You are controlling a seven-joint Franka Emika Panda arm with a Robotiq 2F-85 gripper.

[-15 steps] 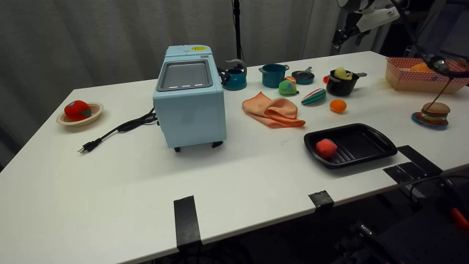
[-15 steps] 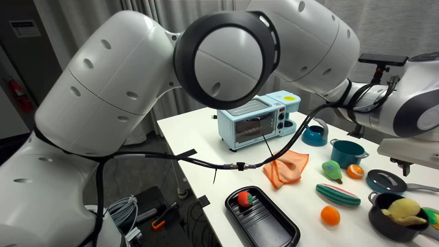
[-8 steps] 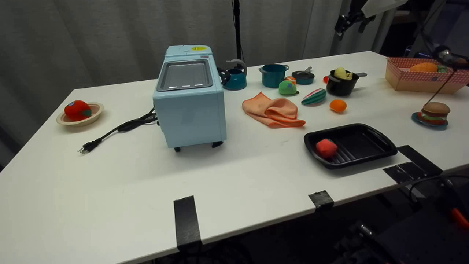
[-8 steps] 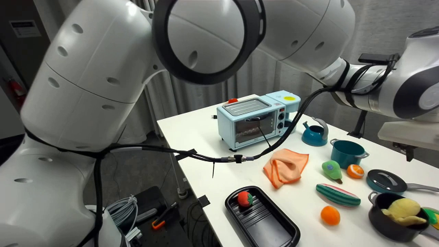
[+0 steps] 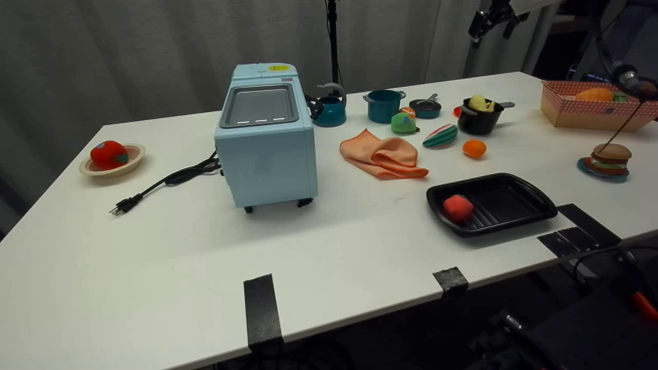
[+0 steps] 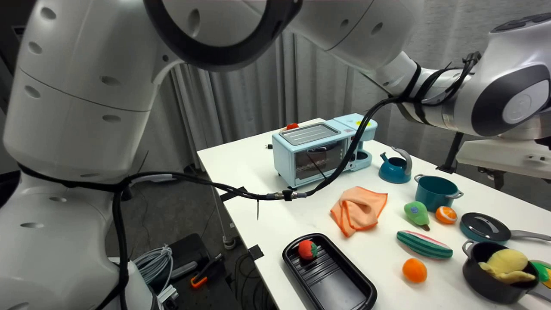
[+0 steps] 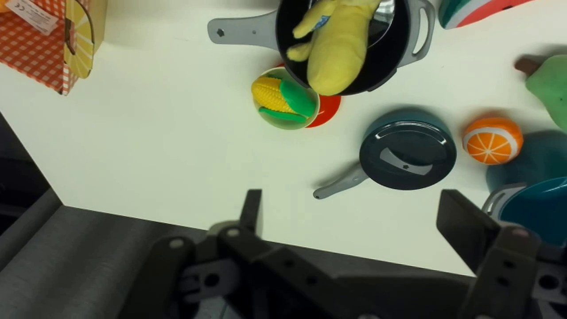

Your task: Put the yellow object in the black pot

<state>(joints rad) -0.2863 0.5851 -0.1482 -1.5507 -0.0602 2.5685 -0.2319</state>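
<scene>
Yellow plush chicken [image 7: 339, 53] lies inside the black pot [image 7: 390, 57], one end masking part of the rim in the wrist view; task judged met. Your gripper [image 7: 352, 212] hangs well above the bench [image 5: 349, 246], apart from chicken and pot, jaws standing wide with nothing between them. Likely faults from here: the chicken rises past the pot's rim in both exterior views, so a low pass could hook it and pull it out; a brush against the pot's long handle [image 7: 246, 30] could spin or tip the pot, which is probably light. Watch the black cable [image 6: 287, 195] too: it sags over the bench, and if you come down it could sweep things aside. Surroundings: a pale bowl [image 7: 288, 126] with toy corn [image 7: 274, 95] crowds the pot; a red piece [image 7: 328, 110], partly hidden, shows by both, identity unclear. The lidded teal pan [image 7: 407, 155] shows between the gripper and the pot in the wrist view, so you would want height on any way back. The toy watermelon slice [image 6: 424, 244] and orange [image 6: 414, 270] stand near the pot and would hamper a low approach; green pear [image 6: 416, 213], orange-slice toy [image 6: 446, 215] and teal pot [image 6: 437, 193] lie further off, the gingham basket [image 5: 591, 119] out on the handle side.
</scene>
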